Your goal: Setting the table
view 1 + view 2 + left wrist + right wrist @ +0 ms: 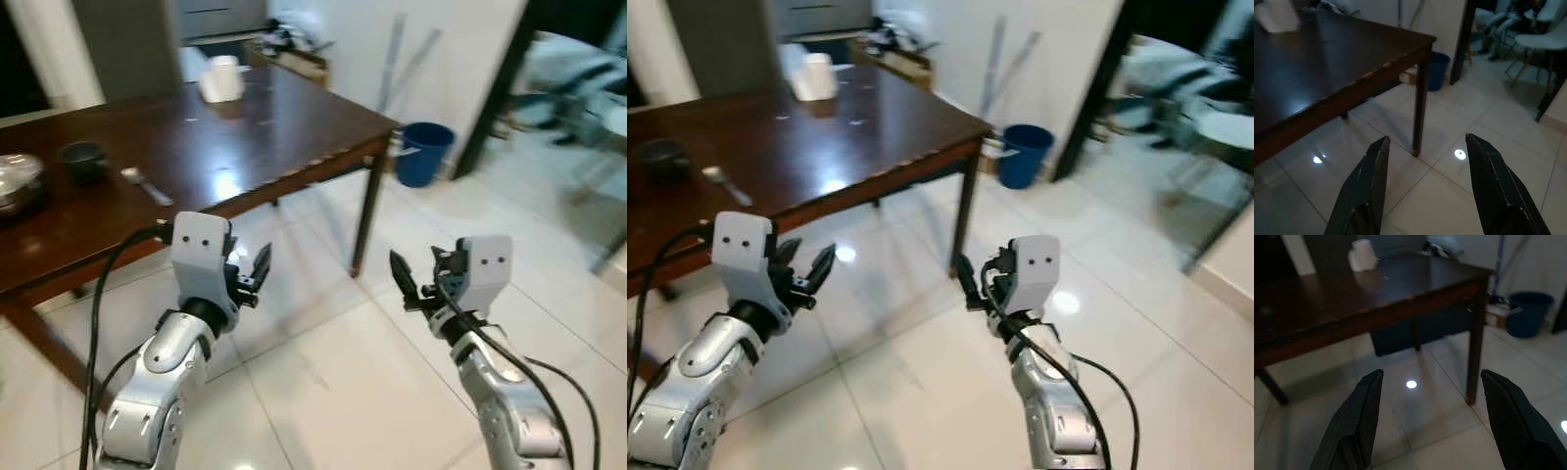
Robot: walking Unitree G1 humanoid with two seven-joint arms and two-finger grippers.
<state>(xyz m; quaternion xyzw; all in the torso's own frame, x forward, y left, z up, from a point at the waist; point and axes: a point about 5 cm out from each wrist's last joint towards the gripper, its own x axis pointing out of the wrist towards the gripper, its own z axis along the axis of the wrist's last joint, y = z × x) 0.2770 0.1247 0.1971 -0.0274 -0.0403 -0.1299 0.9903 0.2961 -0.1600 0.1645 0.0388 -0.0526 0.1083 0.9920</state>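
A dark brown wooden table (265, 127) with slim square legs stands on a floor of large glossy white tiles (323, 372), which mirror small round spots of ceiling light. The polished top also catches a pale glare. Beyond the table's far corner a blue plastic bucket (424, 152) sits on the floor against a white wall (451, 59), with two thin pale poles (394, 59) leaning on the wall beside it. A dark door frame (500, 88) to the right of the bucket opens onto a brighter, blurred room, where a white moulded chair (1542, 46) stands on the same tiles.
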